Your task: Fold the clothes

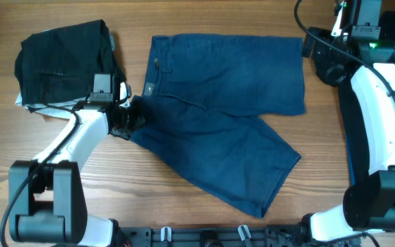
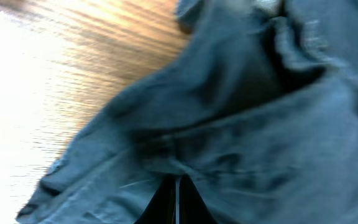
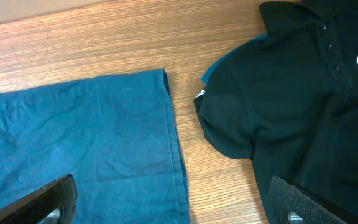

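Blue denim shorts [image 1: 225, 130] lie spread on the wooden table, one leg toward the back right, the other toward the front. My left gripper [image 1: 130, 118] is shut on the shorts' waistband at their left edge; in the left wrist view the dark fingertips [image 2: 178, 196] pinch the denim [image 2: 241, 112]. My right gripper [image 1: 321, 51] hovers open and empty above the shorts' back right leg hem [image 3: 173, 137], its fingers [image 3: 176, 205] wide apart.
A folded black garment [image 1: 64, 62] lies at the back left on something white. A black polo shirt [image 3: 303, 93] with a white logo lies at the right edge, over a blue cloth [image 1: 350, 151].
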You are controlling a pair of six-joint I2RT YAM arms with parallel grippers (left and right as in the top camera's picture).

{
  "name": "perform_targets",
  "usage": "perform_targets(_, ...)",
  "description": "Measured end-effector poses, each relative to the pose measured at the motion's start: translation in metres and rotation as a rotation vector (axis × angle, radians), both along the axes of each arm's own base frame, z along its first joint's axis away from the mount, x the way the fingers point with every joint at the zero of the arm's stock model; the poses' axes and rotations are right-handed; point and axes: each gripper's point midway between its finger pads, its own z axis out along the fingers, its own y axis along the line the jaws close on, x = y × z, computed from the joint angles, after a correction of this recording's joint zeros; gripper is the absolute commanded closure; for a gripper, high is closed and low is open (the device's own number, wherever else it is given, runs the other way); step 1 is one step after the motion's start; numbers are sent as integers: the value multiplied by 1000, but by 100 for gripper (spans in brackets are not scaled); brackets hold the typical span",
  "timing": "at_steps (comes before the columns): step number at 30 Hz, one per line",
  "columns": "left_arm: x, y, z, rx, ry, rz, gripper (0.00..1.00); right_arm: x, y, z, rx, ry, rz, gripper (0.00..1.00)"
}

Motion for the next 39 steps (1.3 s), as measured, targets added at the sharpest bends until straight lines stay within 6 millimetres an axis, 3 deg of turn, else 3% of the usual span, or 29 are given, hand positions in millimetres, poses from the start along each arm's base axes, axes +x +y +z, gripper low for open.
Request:
perform_targets(10,-13,33,-14,191,63,34,96,0,0,0,0,0,0,0)
perform_targets(25,-7,33,-22,193,27,39,95,0,0,0,0,0,0,0)
perform_targets(27,-15,29,-24,171,59,30,91,0,0,0,0,1,0,0)
perform_targets(29,-39,21,-29,125,154,6,89,0,0,0,0,0,0,0)
perform_targets(31,-50,15,-29,87,196,-3,89,0,0,0,0,0,0,0)
perform_targets(33,-63,9,-28,60,250,-15,96,0,0,0,0,0,0,0)
perform_targets(36,-82,1,-30,53,316,-47,96,0,0,0,0,1,0,0)
perform_targets(39,-87,-5,-30,61,328,-72,96,0,0,0,0,0,0,0)
